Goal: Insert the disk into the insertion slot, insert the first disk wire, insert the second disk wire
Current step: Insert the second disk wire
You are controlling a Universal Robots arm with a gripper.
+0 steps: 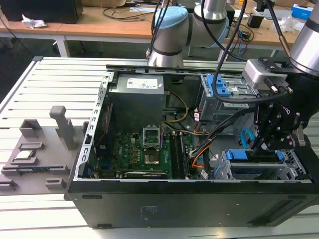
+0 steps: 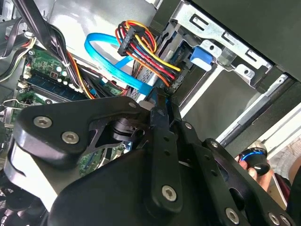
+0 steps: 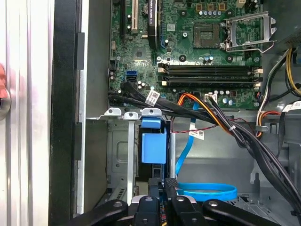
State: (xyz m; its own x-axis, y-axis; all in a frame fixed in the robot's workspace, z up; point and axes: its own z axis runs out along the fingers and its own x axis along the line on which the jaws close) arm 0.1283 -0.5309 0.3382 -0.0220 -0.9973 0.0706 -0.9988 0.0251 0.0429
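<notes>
Gripper: the gripper (image 1: 262, 144) hangs low over the drive bay at the exterior view's right, fingertips just above the blue carrier. In the first wrist view the fingertips (image 3: 170, 182) look drawn close together with something dark between them, but I cannot tell whether they pinch a plug or just sit closed.

Disk: the disk (image 3: 154, 147) sits down in the insertion slot (image 3: 121, 165), its blue carrier frame showing between the perforated silver walls; it looks seated.

First disk wire: the red, orange and black bundle (image 2: 149, 59) runs to a black plug at the cage mouth in the second wrist view, right above the gripper body.

Second disk wire: the light-blue flat cable (image 3: 207, 192) curls in a loop on the case floor just beside the fingertips; in the second wrist view it (image 2: 106, 59) arcs behind the wire bundle.

Risk, snagging: the two cables cross close to the fingers, so a move could hook the wrong one and drag it.

Risk, misalignment: a plug met at a tilt would jam against the drive's connector edge and could bend it.

Risk, crowding: the thick black harness (image 3: 254, 146) passes near the bay and could be pushed into the motherboard (image 3: 188, 52).
</notes>
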